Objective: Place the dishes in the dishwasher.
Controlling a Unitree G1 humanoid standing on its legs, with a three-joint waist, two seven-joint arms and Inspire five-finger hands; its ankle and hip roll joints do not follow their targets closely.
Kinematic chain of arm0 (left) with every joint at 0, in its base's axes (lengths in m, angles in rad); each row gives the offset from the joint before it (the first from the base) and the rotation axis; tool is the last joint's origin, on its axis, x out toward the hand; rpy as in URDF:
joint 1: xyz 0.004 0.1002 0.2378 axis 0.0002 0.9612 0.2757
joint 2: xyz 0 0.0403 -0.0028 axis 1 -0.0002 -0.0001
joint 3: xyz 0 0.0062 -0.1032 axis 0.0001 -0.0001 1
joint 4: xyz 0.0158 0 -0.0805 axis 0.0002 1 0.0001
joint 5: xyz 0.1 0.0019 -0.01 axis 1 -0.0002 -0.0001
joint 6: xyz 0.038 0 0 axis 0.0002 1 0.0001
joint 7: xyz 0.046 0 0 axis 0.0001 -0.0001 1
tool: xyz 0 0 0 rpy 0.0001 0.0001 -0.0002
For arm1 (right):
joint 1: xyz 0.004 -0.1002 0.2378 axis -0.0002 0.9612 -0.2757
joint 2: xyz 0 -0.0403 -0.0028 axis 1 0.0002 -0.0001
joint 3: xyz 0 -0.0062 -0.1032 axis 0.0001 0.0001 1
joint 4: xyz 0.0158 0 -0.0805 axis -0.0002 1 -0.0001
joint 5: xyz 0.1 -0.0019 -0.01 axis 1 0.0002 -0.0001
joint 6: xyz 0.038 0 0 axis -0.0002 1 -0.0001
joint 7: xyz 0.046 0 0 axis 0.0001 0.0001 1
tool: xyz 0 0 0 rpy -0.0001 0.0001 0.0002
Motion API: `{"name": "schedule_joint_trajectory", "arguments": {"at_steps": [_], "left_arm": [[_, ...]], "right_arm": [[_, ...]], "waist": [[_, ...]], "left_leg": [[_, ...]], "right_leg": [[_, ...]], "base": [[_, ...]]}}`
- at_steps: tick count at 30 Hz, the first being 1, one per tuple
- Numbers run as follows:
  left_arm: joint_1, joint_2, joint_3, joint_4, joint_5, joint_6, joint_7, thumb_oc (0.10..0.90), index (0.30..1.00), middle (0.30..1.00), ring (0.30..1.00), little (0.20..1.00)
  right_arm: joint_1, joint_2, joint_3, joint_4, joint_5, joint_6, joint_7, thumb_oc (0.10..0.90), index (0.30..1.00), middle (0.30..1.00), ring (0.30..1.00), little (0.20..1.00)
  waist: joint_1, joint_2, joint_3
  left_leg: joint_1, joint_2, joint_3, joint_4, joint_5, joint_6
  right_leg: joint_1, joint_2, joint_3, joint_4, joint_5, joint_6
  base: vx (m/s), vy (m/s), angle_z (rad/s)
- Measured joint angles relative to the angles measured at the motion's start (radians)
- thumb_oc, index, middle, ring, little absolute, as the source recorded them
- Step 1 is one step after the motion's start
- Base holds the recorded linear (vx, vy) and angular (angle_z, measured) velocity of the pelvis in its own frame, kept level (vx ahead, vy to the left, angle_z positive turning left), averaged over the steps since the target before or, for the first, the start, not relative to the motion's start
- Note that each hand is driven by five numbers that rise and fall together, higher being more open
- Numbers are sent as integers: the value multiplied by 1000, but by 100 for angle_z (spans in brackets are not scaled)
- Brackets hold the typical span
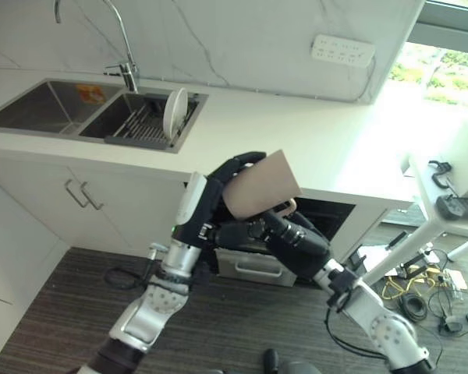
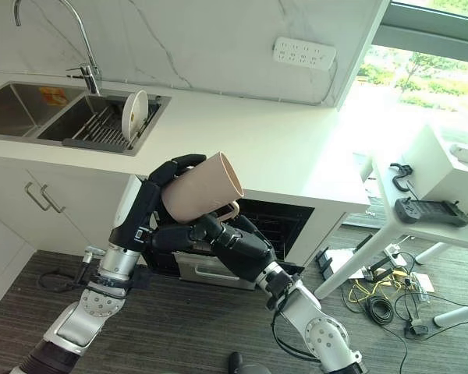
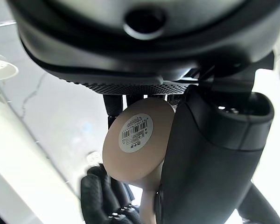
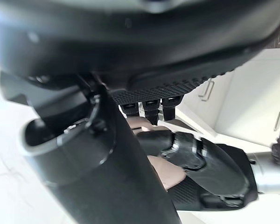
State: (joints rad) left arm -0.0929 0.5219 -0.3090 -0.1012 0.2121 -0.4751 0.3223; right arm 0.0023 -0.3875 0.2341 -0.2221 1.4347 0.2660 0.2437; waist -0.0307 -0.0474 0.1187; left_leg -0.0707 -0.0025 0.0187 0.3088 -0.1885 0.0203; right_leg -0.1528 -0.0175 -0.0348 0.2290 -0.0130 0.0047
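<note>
Left hand (image 2: 152,204) fingers (image 2: 177,164) are curling over the top of the tan cup (image 2: 201,187), clamping it; the left wrist view is showing the cup's base against the palm. Right hand (image 2: 238,248) is reaching in under the cup at mid-frame, fingers (image 2: 208,226) mostly open beside the handle (image 2: 228,212), touching the left hand; can't tell if they're actually gripping the cup.

Cup is hanging tilted in the air, mouth facing upper right, in front of the bench (image 2: 281,156) edge, above the open dishwasher (image 2: 277,218) and its pulled-out drawer (image 2: 210,271).

Step, as I'm reading it: carrying or handing over the cup, loading not yet done. Next move is calling for one hand taking a sole grip, then lowering the cup into the opening, likely mouth down.

White plate (image 1: 174,111) is standing upright in the sink (image 1: 39,105) rack, upper left, still needing loading.

Labels: round white sticker (image 3: 136,132) with a barcode is sitting on the cup base; an orange sticker (image 1: 90,93) is on the sink wall. Print too small to read.
</note>
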Motion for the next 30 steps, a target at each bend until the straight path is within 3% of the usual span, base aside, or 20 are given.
{"name": "schedule_joint_trajectory", "arguments": {"at_steps": [4, 12, 30], "left_arm": [[9, 12, 1, 23, -2, 0, -1, 400, 300, 300, 300, 300], [8, 3, -5, 23, -1, 0, -8, 400, 300, 300, 300, 300], [8, -2, -36, 22, -2, 0, -29, 400, 300, 300, 300, 300]], "right_arm": [[0, -2, -42, -1, -22, -57, 0, 800, 900, 900, 900, 900], [-1, 13, -41, -1, -102, -111, -4, 800, 900, 900, 900, 900], [-2, 26, 0, -4, -175, -119, -34, 800, 900, 900, 900, 900]], "waist": [[-2, 0, 0], [-21, 10, -6], [-21, 14, -6]], "left_leg": [[0, 0, 2, 0, 0, 0], [1, 0, 3, -2, -2, 3], [4, 0, 3, -11, -2, 3]], "right_leg": [[0, 0, 1, 0, 0, 0], [0, 0, 2, -2, 0, 1], [1, 0, 2, -3, 0, 1]], "base": [[15, 15, -1], [35, 20, -1], [9, 5, 0]]}}
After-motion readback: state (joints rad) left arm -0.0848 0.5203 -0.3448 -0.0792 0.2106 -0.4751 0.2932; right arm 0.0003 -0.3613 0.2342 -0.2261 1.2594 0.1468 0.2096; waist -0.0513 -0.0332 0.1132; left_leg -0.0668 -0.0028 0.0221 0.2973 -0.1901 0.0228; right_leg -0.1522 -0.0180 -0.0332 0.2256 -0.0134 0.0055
